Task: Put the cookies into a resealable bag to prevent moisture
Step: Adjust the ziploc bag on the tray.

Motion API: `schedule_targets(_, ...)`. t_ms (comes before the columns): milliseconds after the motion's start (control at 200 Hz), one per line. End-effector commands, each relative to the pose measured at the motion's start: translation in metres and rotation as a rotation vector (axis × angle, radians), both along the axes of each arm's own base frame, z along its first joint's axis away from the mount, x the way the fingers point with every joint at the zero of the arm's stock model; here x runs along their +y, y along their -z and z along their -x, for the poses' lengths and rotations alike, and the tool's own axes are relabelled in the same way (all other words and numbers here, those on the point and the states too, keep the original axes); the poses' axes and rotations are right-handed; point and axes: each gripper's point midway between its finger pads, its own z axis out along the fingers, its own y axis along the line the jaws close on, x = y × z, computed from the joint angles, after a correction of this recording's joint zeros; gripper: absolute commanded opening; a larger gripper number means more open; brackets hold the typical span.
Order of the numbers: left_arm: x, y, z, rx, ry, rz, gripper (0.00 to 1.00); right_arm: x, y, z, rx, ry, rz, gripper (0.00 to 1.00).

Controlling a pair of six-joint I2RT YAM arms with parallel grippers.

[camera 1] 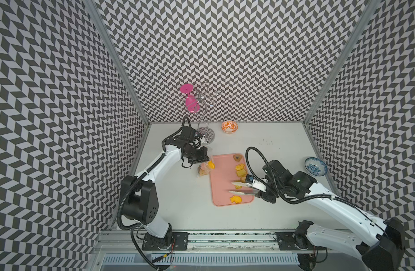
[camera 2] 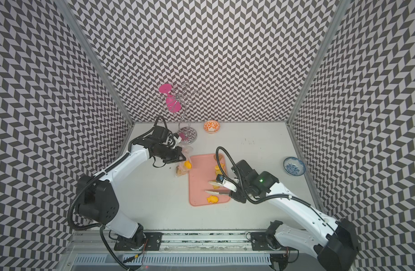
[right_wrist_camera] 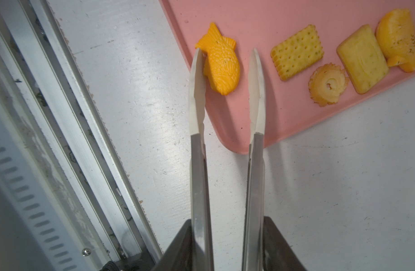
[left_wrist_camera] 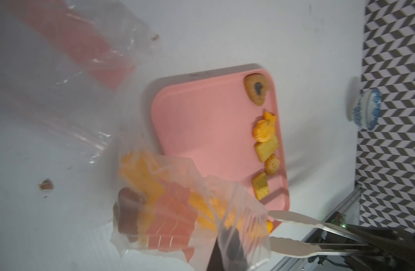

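Reaching forward, the right arm is being stretched over the near half of the flat pink tray [camera 1: 221, 178]; the steel handles of the tongs [camera 1: 240, 192] are being clamped by the right gripper [camera 1: 260, 190], while the pale tong tips are standing apart; the left arm is being bent at the elbow, and the crinkled clear bag [camera 1: 203, 170] is being pinched by the closed left gripper [camera 1: 205, 160] just beside the tray's far left corner; several cookies [left_wrist_camera: 155, 185] are already lying inside it, the others being left on the tray. Only in the right wrist view are the scales of the orange fish [right_wrist_camera: 221, 63] and the holes of the square cracker [right_wrist_camera: 296, 51] being shown; one tip is overlapping the fish, and contact cannot be told; only in the left wrist view is the brown heart [left_wrist_camera: 257, 91] being shown clearly.
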Motion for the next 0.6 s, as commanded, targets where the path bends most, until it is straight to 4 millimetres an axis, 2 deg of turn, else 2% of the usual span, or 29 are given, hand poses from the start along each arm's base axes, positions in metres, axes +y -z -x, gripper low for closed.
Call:
schedule_targets(0,0.001,0.003,-0.003,-0.005,0.005,-0.001,0.00,0.019,-0.009,-0.015,-0.066,-0.033,-0.029,0.51)
schedule_targets(371,0.001,0.008,-0.001,0.001,0.006,0.001,0.00,0.032,-0.002,-0.033,-0.101,-0.016,0.038,0.52)
schedule_targets(596,0.000,0.008,-0.001,-0.001,0.010,0.004,0.00,0.031,0.002,-0.042,-0.096,0.042,0.068,0.50)
